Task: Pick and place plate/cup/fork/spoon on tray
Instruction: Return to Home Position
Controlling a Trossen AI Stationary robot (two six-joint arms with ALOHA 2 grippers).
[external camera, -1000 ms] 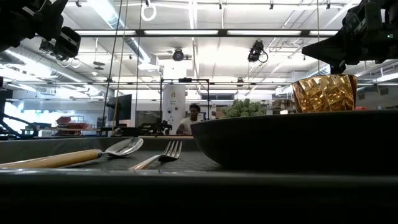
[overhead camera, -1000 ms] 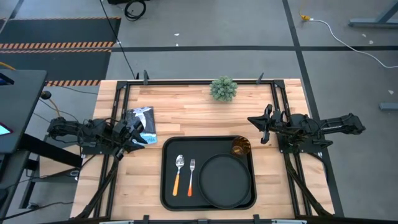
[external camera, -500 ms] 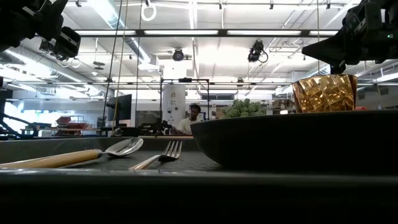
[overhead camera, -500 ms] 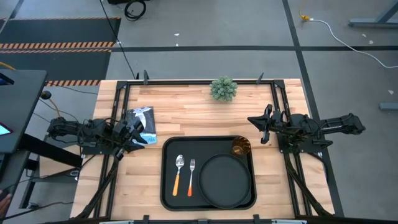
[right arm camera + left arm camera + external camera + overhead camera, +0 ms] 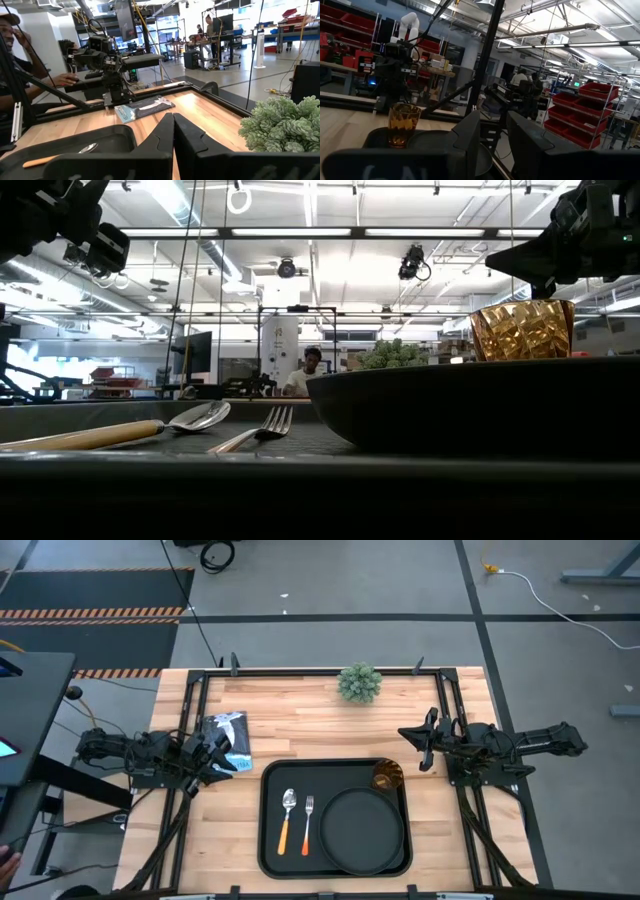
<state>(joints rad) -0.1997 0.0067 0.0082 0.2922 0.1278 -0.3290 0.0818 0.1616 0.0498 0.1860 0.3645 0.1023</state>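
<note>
Dark right gripper (image 5: pixel 407 734) shut, empty.

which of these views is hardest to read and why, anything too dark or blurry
Low view: the plate and tray rim are backlit silhouettes against bright ceiling lights, while the cup glows amber. Left wrist view: that arm's own fingers loom dark and soft up close. High view: evenly lit, with fork and spoon clear.

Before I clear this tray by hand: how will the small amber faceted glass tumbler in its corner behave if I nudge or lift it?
The amber faceted glass tumbler is glass, so probably fragile. It stands upright, taller than wide, tight against the round black plate, so a nudge might tip it. Its facets should aid grip.
</note>
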